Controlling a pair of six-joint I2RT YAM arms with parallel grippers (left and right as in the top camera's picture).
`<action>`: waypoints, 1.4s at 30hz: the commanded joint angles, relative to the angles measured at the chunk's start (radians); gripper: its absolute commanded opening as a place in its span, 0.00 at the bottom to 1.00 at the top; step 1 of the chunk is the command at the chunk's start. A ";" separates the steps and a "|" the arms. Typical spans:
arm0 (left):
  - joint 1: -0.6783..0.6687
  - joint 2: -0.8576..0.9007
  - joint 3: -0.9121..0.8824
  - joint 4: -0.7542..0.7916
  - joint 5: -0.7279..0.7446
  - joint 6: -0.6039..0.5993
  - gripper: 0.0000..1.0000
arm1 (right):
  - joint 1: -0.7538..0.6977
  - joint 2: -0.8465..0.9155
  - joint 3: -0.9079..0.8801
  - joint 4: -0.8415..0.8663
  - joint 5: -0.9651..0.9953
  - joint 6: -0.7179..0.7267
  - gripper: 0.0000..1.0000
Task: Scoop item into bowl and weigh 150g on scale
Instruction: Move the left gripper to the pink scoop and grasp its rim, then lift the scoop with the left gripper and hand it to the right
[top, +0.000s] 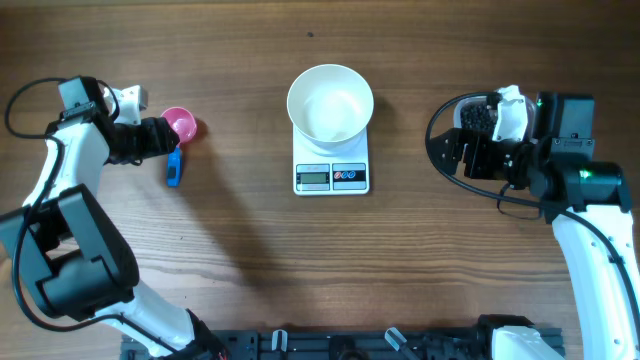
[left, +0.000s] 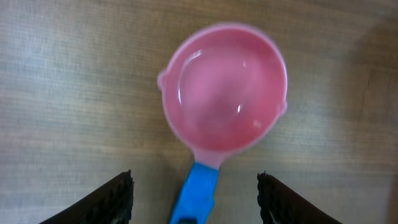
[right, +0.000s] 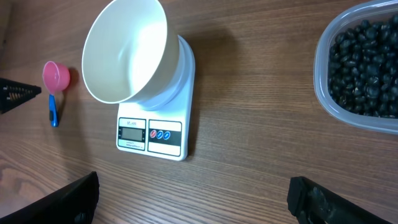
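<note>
White bowl (top: 330, 108), black beans (right: 364, 68) — pink-and-blue scoop (left: 224, 93)

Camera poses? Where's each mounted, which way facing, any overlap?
Overhead: fixed above the table, looking down at bowl on scale, pink scoop, bean tub; left arm and right arm show.
Left wrist: on the left arm, facing down at the scoop; left fingers flank its handle.
Right wrist: on the right arm, looking obliquely across the table; right fingers at bottom corners.
Shared: overhead and right wrist both see bowl, scale, scoop, tub.
</note>
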 joint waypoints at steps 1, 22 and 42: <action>0.004 0.037 0.013 0.039 0.040 0.020 0.65 | -0.002 0.003 0.022 0.000 -0.023 0.017 1.00; -0.056 0.173 0.013 0.359 0.032 -0.138 0.04 | -0.002 0.003 0.021 0.002 -0.019 0.037 1.00; -0.283 -0.235 0.016 0.358 0.275 -1.202 0.04 | 0.121 0.007 0.159 0.163 -0.173 0.212 0.90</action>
